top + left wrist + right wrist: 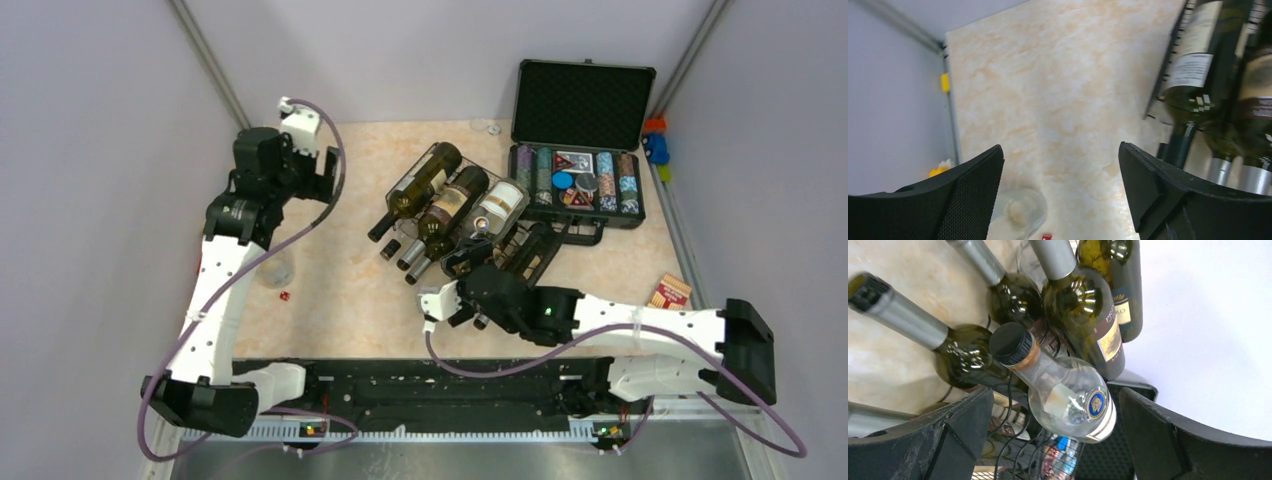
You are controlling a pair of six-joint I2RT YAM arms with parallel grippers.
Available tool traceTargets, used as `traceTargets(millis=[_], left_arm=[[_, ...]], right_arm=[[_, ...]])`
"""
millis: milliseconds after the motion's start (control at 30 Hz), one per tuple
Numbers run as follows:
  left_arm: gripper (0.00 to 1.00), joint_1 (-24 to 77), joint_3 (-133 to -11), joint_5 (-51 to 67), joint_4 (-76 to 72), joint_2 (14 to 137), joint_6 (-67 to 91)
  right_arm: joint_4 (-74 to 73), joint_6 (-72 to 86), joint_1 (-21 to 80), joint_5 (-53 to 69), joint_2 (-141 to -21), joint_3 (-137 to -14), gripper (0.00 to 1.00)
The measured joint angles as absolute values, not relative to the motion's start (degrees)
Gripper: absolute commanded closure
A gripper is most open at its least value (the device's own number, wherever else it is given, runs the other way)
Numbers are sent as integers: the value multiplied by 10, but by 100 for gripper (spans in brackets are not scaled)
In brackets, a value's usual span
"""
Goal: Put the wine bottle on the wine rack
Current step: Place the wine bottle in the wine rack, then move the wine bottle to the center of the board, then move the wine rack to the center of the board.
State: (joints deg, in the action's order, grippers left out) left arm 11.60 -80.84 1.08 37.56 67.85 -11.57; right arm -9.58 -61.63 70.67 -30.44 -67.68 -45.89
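Surface: beige marbled table (340, 290) inside a grey-walled enclosure, with an open black case (580, 100) of poker chips at the far right.

Wine rack (535, 255): centre of the table, black wire. 3 bottles lie side by side on its upper row. The clear bottle (497, 208) with the black cap is the one nearest the case, touching the brown-labelled bottle (455, 205) beside it. More foil-capped necks poke out from the row below.

Right gripper (1055, 395): at the near end of the rack, jaws spread wide. The clear bottle's cap and shoulder sit between the fingers, and neither pad touches the glass.

Left gripper (1060, 155): raised over bare table left of the rack, jaws spread, nothing between them.

Status: the clear bottle lies on the rack and no gripper holds it, so placement looks done. Its base end is in plain view from above, but how well it sits in the cradle cannot be told.

Left to do, by my reading: draw the right arm straight back off the neck without nudging the cap, then park both arms.
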Motion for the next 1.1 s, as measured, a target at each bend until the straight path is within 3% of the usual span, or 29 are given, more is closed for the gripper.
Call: traceTargets(millis=[633,867,1100], left_arm=[[8,-159,-826,28,502,629,-90],[16,-210,-817,56,516,661,-100],[29,-217,-788,93,517,702,-102]], right_arm=[[-247,-421,568,-82,-555,-519,1],[-250,-358,499,-36,-510,-517,1],[-255,-308,434,-1,-478,-507,1]])
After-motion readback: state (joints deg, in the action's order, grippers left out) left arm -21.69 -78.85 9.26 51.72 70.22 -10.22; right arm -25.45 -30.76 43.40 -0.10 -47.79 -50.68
